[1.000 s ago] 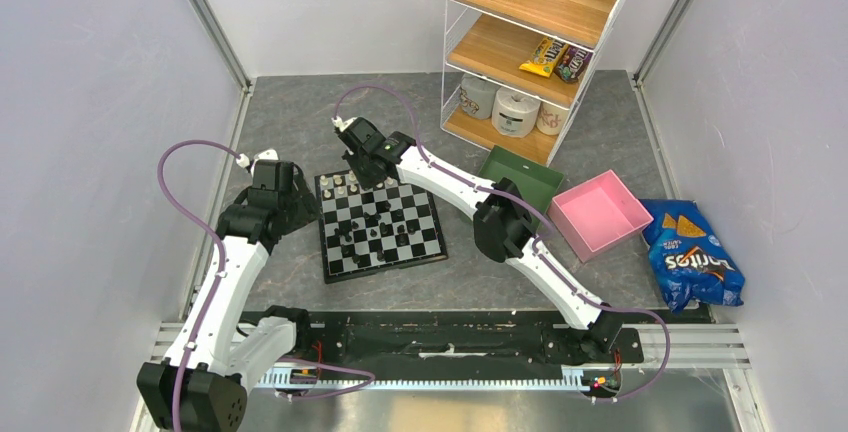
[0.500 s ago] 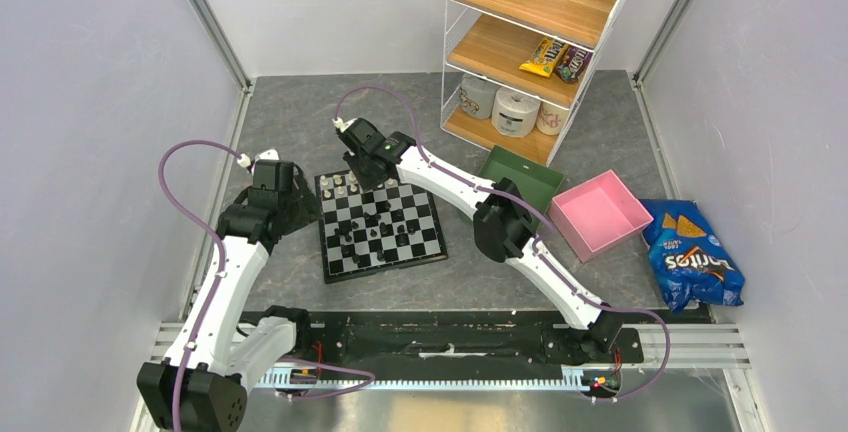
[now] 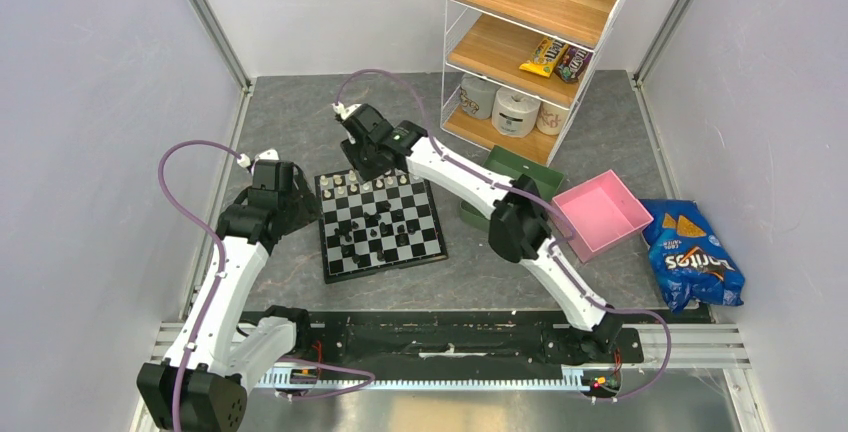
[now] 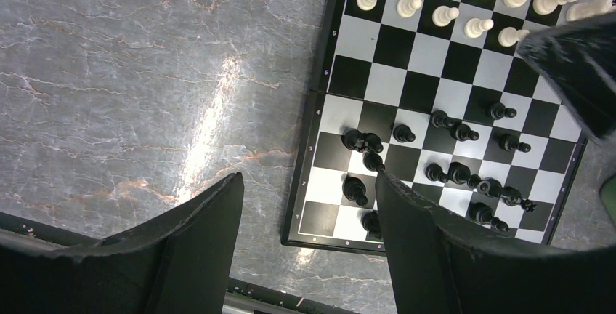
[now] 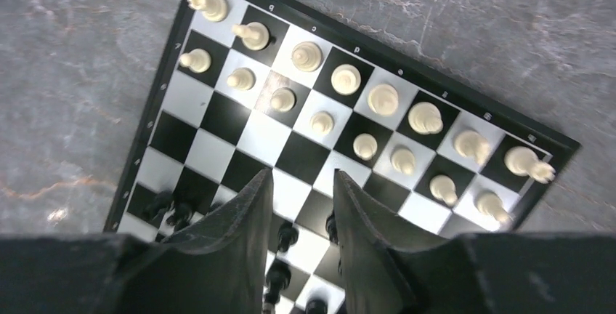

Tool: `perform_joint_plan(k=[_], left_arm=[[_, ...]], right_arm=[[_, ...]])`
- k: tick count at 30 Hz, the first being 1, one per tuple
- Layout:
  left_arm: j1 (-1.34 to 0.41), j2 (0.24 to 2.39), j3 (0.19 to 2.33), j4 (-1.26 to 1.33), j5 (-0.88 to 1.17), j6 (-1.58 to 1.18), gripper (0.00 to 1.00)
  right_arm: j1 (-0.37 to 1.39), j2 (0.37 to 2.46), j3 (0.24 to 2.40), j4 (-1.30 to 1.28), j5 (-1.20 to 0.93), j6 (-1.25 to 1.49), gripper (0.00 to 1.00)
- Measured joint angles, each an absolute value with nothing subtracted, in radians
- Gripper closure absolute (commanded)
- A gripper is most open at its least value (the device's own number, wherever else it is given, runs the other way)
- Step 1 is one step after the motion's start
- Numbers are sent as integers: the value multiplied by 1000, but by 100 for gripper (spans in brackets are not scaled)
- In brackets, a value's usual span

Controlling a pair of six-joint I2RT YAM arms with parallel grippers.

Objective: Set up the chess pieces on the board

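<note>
The chequered board [image 3: 428, 245] lies on the grey table between the two arms. Cream-white pieces [image 3: 364, 184] stand in two rows along its far edge, shown close in the right wrist view [image 5: 383, 99]. Black pieces [image 3: 376, 227] are clustered loosely on the middle and near squares, also in the left wrist view [image 4: 459, 174]. My right gripper [image 3: 360, 157] hovers over the board's far edge [image 5: 301, 174], jaws apart and empty. My left gripper [image 3: 292, 204] hangs by the board's left edge [image 4: 307, 176], wide open and empty.
A wire shelf [image 3: 530, 42] with snacks and mugs stands at the back right. A green tray [image 3: 530, 174], partly behind the right arm, and a pink tray [image 3: 600, 214] sit right of the board. A chips bag [image 3: 690, 257] lies far right.
My right gripper has lifted from the white rows, and its elbow has swung right. The left arm has not moved.
</note>
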State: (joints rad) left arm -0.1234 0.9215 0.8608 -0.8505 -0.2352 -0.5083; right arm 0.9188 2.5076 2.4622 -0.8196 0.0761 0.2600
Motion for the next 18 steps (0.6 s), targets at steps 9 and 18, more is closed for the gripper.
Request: perform_joint_plan(k=[9, 18], left_arm=[[-123, 919, 861, -850, -243, -508, 25], [-119, 919, 861, -851, -257, -508, 24]], right_arm=[[919, 2125, 2093, -774, 123, 289, 8], [913, 1794, 1650, -701, 219, 430, 3]])
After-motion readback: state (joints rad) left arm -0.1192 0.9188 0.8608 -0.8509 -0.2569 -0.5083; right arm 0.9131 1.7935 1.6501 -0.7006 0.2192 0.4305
